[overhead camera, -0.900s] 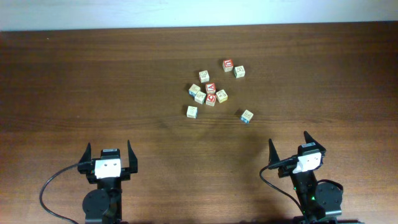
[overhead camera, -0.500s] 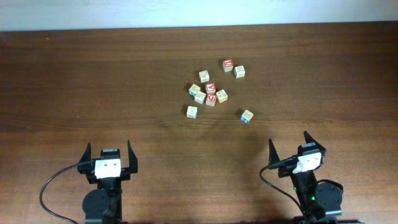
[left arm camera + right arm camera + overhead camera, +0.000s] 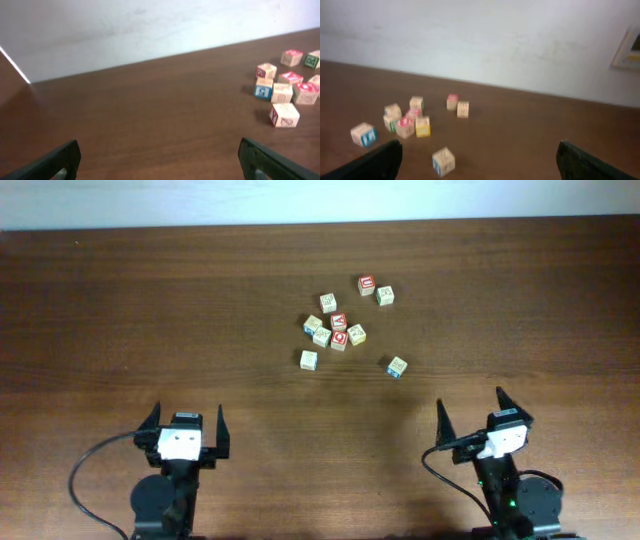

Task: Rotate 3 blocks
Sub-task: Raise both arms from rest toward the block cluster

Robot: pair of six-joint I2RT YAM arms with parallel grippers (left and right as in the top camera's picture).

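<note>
Several small letter blocks lie scattered on the far middle of the table (image 3: 120, 310). A red-and-white block (image 3: 366, 284) is farthest back. One cream block (image 3: 308, 359) sits alone at the cluster's near left, and another cream block with a blue side (image 3: 397, 367) sits alone at the near right. That blue-sided block (image 3: 443, 161) is the closest one in the right wrist view. My left gripper (image 3: 187, 412) (image 3: 159, 150) is open over bare wood near the front edge. My right gripper (image 3: 470, 400) (image 3: 480, 150) is open too, well short of the blocks.
More cream and red cubes (image 3: 339, 330) crowd the middle of the cluster, some touching. A pale wall (image 3: 150, 25) rises behind the table's far edge. A framed object (image 3: 627, 50) hangs on the wall at the right.
The left gripper has shifted slightly to the right, and the right one has risen slightly. The blocks have not moved.
</note>
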